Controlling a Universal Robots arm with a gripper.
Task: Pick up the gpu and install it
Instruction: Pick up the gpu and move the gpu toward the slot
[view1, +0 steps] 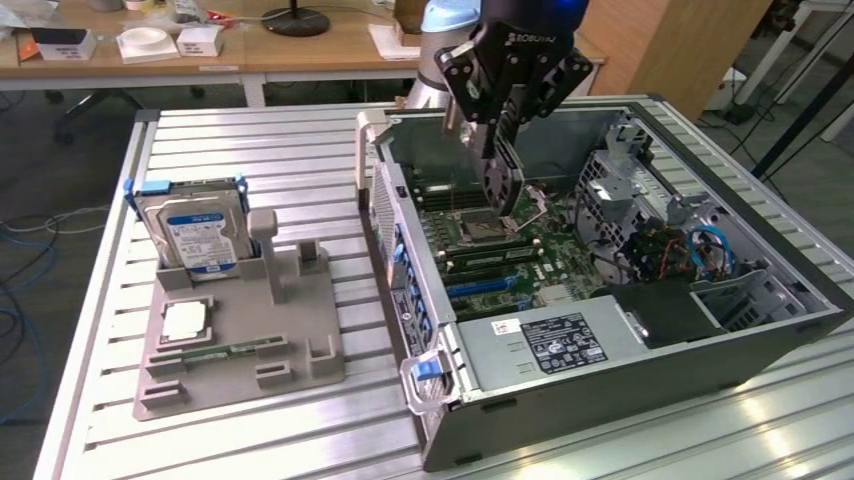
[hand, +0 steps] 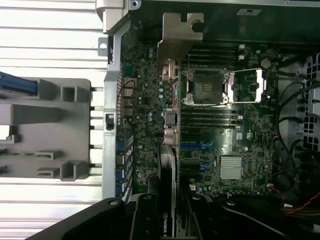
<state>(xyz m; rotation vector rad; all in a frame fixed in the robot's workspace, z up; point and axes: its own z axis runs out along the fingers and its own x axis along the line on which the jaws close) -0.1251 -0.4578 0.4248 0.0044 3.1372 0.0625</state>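
At the exterior view's left, a grey holder tray (view1: 307, 330) lies on the slatted metal worktop (view1: 267, 150). A hard drive (view1: 198, 235) with a blue-and-white label stands upright in the tray's far slot. A square chip (view1: 184, 320) lies nearer the lower left of the frame, with a slim memory stick (view1: 220, 352) just beside it.

Right of the tray, an open computer case (view1: 601, 420) lies on its side, filling the middle and right of the frame, with the green circuit board (view1: 534, 260) on its floor. At the upper middle, the black pincer (view1: 497, 128) hangs over the case, closed on the gpu (view1: 501, 185). The card hangs on edge, pointing down toward the processor socket (view1: 481, 228). Its lower end is still well above the board. A silver box (view1: 561, 340) with a black label sits in the case's near part, and blue cables (view1: 707, 245) curl at the far right.

In the wrist view, the pincer (hand: 167, 220) grips the gpu (hand: 168, 165) with a finger (hand: 145, 222) on each flat side. The card's metal bracket (hand: 180, 37) is at its far end. The card lies between the case wall (hand: 112, 100) and the socket (hand: 207, 87), and a small finned block (hand: 231, 166) sits beyond it.
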